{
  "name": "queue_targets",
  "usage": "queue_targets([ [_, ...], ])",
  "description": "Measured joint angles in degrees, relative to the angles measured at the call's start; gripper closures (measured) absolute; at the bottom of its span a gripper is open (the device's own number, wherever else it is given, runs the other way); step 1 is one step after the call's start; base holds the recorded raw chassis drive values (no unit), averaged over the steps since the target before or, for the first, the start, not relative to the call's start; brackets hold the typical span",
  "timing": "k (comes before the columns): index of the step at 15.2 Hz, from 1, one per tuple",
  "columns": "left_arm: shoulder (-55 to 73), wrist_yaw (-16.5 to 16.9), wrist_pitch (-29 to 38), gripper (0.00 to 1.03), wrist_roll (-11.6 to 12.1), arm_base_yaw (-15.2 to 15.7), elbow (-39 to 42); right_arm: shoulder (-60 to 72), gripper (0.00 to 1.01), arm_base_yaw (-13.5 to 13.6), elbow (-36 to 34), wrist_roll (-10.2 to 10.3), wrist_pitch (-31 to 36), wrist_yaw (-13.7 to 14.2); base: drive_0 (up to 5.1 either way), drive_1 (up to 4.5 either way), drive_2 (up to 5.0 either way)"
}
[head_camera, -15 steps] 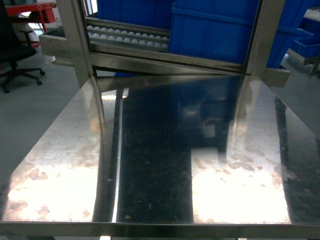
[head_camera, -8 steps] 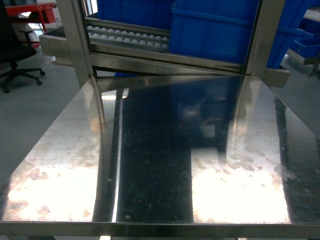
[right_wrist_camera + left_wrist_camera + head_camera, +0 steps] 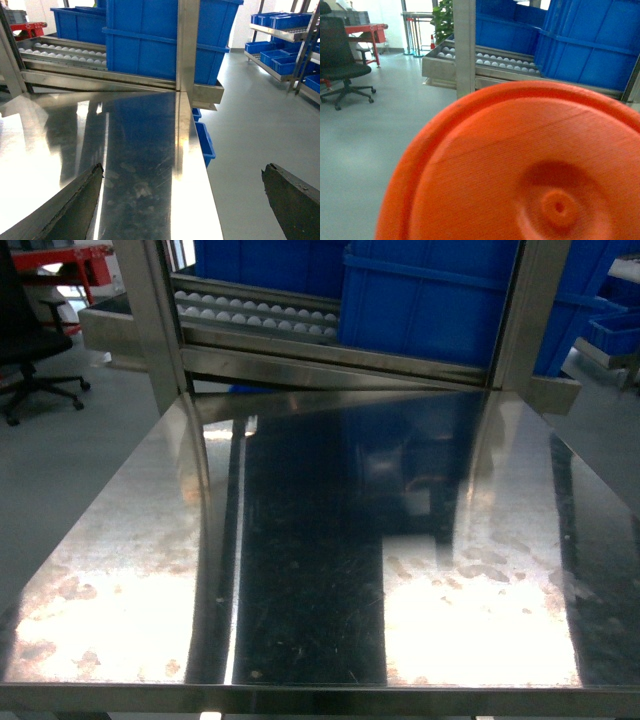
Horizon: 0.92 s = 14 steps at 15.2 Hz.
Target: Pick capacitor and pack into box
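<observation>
The box does not show in any view. My right gripper (image 3: 182, 200) is open, its two dark fingers (image 3: 75, 202) spread wide above the right edge of the steel table (image 3: 140, 150), with nothing between them. The capacitor, a round orange ribbed disc (image 3: 520, 165) with a small central hub, fills the left wrist view very close to the camera and hides my left gripper's jaws. The head view shows no arm and no gripper, only the bare steel table (image 3: 320, 540).
Big blue bins (image 3: 430, 300) stand on a roller conveyor (image 3: 250, 310) behind steel uprights (image 3: 150, 320) at the table's far edge. A black office chair (image 3: 25, 330) stands on the grey floor to the left. Shelves of small blue bins (image 3: 285, 35) line the right.
</observation>
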<state>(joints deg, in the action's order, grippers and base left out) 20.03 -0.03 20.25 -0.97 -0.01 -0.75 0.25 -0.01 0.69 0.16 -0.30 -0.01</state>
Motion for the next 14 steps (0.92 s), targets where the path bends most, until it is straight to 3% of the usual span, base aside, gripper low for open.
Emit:
queue_targets([
  [6, -10.2, 0.0, -10.4, 0.59, 0.0, 0.0, 0.0, 0.0, 0.03, 0.0, 0.0, 0.0, 0.0, 0.0, 0.0, 0.00, 0.0],
  [8, -19.5, 0.0, -20.7, 0.59, 0.0, 0.0, 0.0, 0.0, 0.03, 0.0, 0.0, 0.0, 0.0, 0.0, 0.0, 0.00, 0.0],
  [14, -19.6, -0.1, -21.1, 0.59, 0.1, 0.0, 0.0, 0.0, 0.03, 0.0, 0.0, 0.0, 0.0, 0.0, 0.0, 0.00, 0.0],
])
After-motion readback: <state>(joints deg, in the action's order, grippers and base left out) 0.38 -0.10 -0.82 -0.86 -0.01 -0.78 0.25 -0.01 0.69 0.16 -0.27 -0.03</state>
